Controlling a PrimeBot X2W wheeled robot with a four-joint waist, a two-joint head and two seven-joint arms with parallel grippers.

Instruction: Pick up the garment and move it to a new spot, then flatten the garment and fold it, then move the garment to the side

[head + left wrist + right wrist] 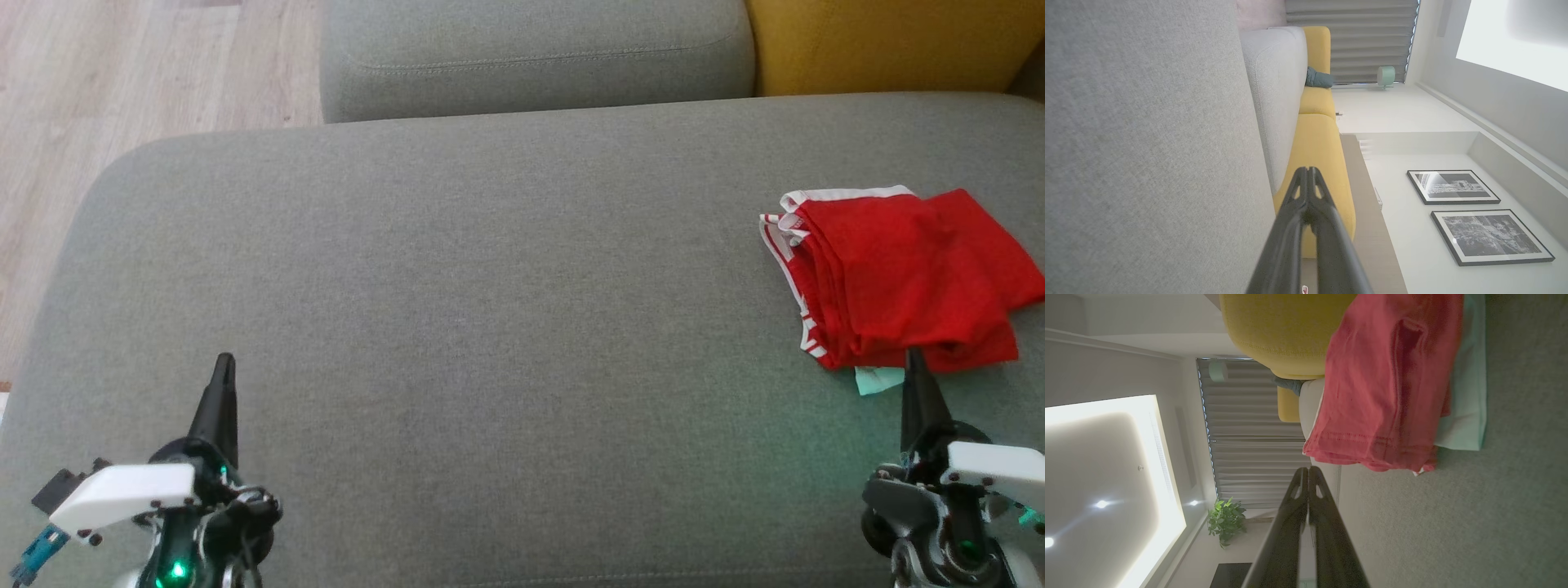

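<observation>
Grey fabric sofa seat [490,286] out in front | left gripper [224,361] fingers pinched together, nothing in them | right gripper [913,355] fingers pressed together too, empty | folded red cloth garment with white trim [898,269] just past right fingertips, well apart from left ones

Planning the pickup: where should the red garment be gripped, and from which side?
Probably the near hem of the red garment, from the robot's side, with the right gripper: the stacked layers end there, right ahead of its shut fingers.

Overhead head, sideways wrists; common garment [898,269]
</observation>
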